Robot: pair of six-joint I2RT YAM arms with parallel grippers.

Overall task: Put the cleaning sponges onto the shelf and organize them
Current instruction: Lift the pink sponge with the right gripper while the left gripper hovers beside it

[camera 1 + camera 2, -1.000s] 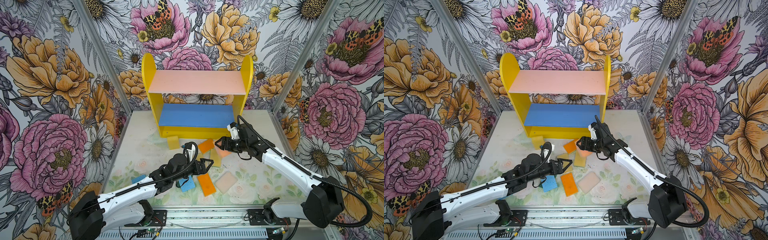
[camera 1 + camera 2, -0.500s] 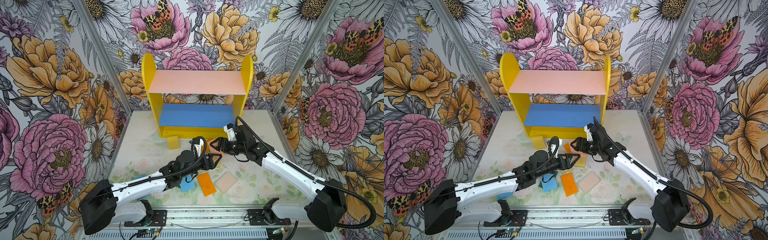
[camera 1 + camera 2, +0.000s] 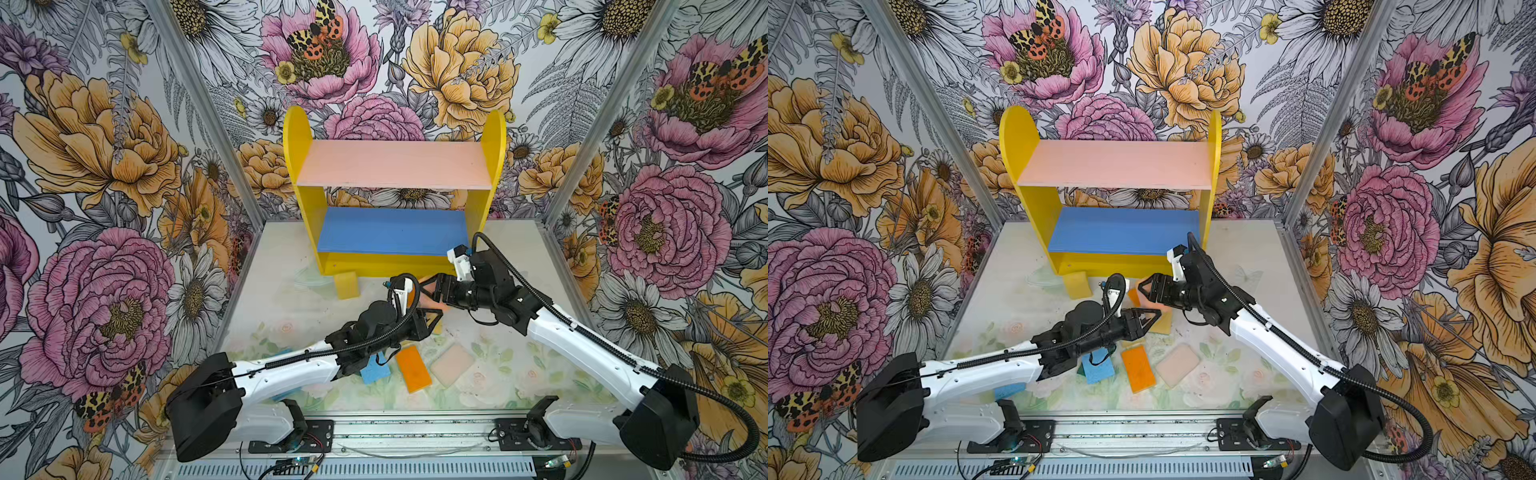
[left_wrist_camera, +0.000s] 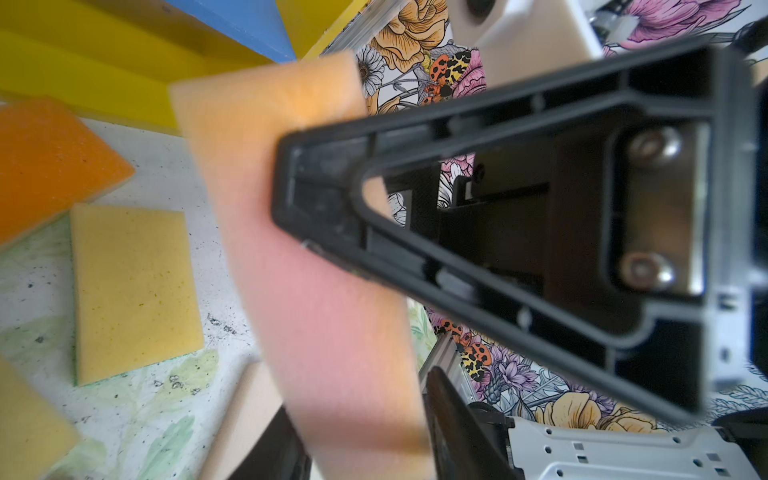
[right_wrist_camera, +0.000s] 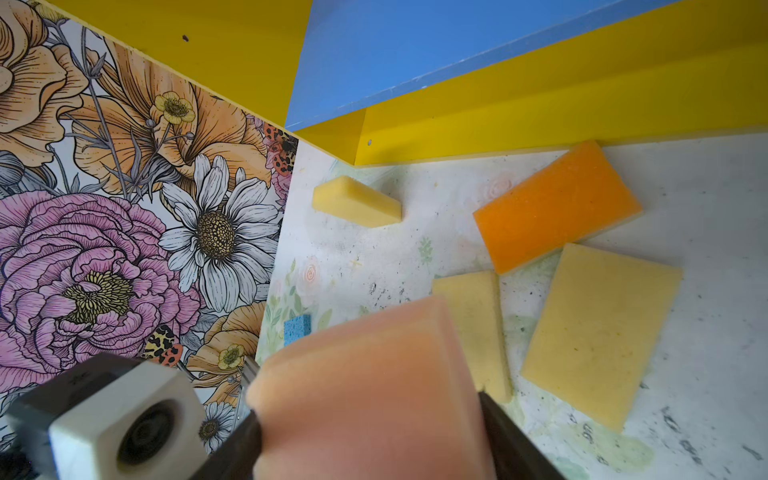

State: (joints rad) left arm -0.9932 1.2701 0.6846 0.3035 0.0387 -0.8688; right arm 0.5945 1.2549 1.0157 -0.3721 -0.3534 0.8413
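1. handover, by the look of it: the right pincer [image 3: 1146,295] is clenched on a peach-pink sponge [image 5: 365,374]. it holds the sponge off the desk [image 3: 282,299], just in front of the right end of the shelf [image 3: 297,137].
2. the left pincer [image 3: 1152,318] reaches in from the near left to that same sponge. in the left wrist view its jaws stand on either side of the foam, but blur hides whether they press it, so i cannot tell if it grips.
3. the foam bulges between the right jaws, so it is soft and squeezed. part of it sticks out free, which probably gives the left pincer something to take.
4. the swap likely serves a better hold for laying the sponge flat on a board.
5. the pink upper board [image 3: 395,164] and blue lower board [image 3: 395,230] are both bare, so nothing is shelved yet.
6. the other sponges lie loose on the desk:
   - a yellow sponge [image 3: 346,284] is at the shelf's left foot.
   - an orange sponge [image 5: 557,203] is close to the shelf base.
   - a blue sponge [image 3: 375,371], a second orange sponge [image 3: 412,369] and a pale peach sponge [image 3: 452,365] are nearer the front.
7. the risk is two pincers tugging soft foam. the right one should let go only once the left hold is firm.
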